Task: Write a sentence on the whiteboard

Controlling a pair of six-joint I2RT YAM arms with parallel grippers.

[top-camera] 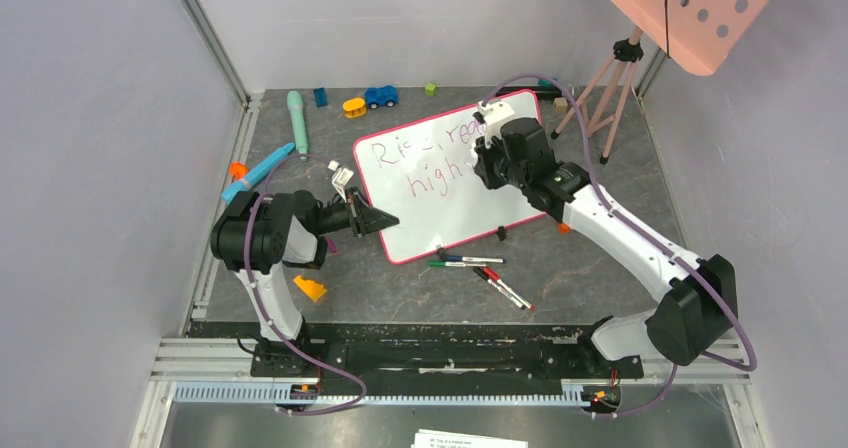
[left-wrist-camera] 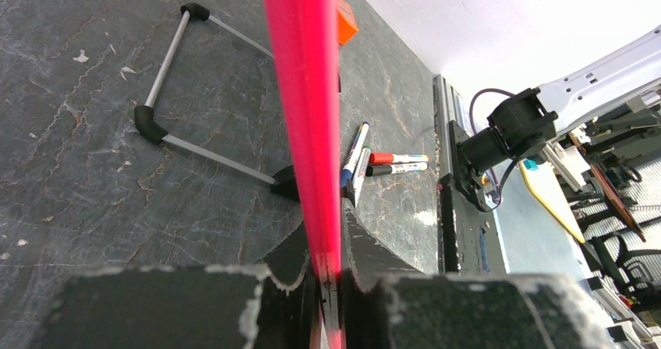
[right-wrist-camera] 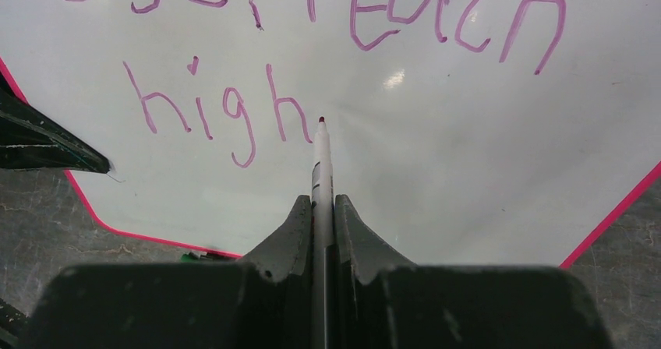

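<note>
The whiteboard [top-camera: 455,213], white with a pink-red rim, lies tilted in the middle of the table. My left gripper [top-camera: 377,220] is shut on its near left edge; in the left wrist view the red rim [left-wrist-camera: 300,92] runs up from between the left gripper's [left-wrist-camera: 334,236] jaws. My right gripper [top-camera: 488,164] hovers over the board, shut on a marker [right-wrist-camera: 321,162]. The sentence [right-wrist-camera: 257,107], in purplish ink, reads "Rise, reach" above and "high" below. The marker's red tip stands just right of the last "h". The arm hides part of the writing from above.
Loose markers [top-camera: 470,262] lie off the board's near edge, with more [top-camera: 505,288] beside them. An orange block [top-camera: 309,288] sits near the left arm. Toys [top-camera: 380,96] line the back. A tripod [top-camera: 605,88] carries a pink perforated panel [top-camera: 690,8] at the back right.
</note>
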